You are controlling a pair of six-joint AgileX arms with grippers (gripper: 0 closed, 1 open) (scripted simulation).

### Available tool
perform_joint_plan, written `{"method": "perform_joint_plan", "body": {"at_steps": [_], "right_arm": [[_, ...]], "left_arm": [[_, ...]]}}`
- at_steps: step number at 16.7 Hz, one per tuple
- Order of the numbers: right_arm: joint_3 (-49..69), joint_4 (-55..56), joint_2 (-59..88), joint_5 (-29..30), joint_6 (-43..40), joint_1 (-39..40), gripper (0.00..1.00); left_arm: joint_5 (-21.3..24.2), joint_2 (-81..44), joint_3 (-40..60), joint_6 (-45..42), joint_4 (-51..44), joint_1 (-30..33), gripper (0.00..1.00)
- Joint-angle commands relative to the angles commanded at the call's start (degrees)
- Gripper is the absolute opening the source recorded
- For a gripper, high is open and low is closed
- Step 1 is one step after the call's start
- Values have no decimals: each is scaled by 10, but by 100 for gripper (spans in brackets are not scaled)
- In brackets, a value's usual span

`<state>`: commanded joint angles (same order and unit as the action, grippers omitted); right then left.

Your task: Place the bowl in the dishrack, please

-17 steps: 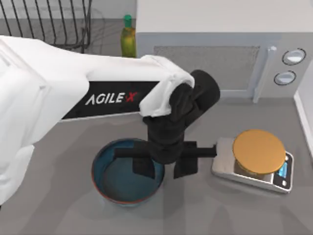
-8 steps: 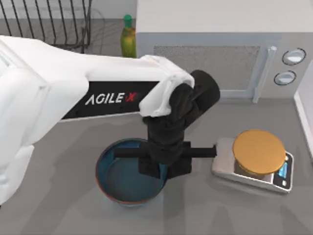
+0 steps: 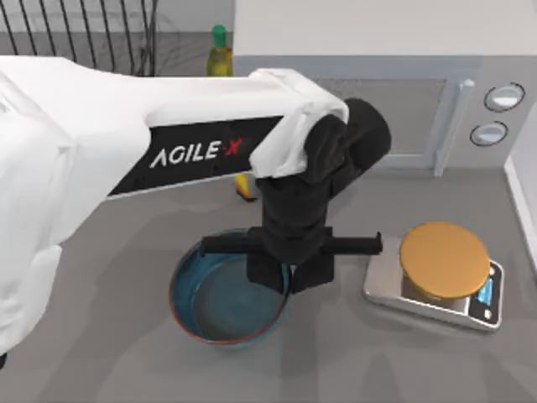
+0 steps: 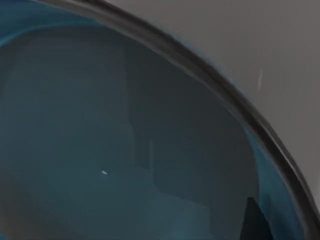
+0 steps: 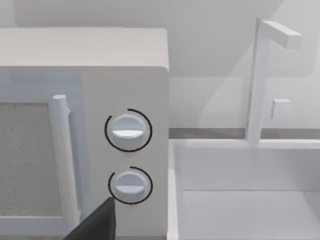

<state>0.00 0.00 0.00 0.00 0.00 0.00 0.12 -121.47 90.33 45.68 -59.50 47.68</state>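
The blue bowl with its reddish rim hangs tilted just above the grey table, front of centre. My left gripper is shut on the bowl's right rim, one finger inside and one outside. The left wrist view looks close into the bowl's blue inside. Part of the black wire dishrack shows at the back left, far from the bowl and partly behind my left arm. A dark part of my right gripper shows in the right wrist view, facing the microwave's knobs.
A silver scale with an orange-gold disc stands right of the bowl. A white microwave spans the back. A yellow bottle with a green cap stands between rack and microwave. A white sink with a faucet lies at the right.
The left gripper's fingers closed on the bowl's right rim. Arm and bowl then rose and shifted slightly right and toward the back, tilting the bowl.
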Motion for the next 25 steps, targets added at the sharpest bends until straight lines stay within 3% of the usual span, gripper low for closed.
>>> {"method": "perform_joint_plan", "body": {"at_steps": [8,12,20,25], "right_arm": [[0,0,0,0,0,0,100],[0,0,0,0,0,0,100],[0,0,0,0,0,0,100],[0,0,0,0,0,0,100]], "left_arm": [[0,-3,322,4,-323,2,0],[0,7,397,2,-397,-2,0],[9,18,385,-12,-381,-16,0],[51,121,274,-100,-229,-140,0]]}}
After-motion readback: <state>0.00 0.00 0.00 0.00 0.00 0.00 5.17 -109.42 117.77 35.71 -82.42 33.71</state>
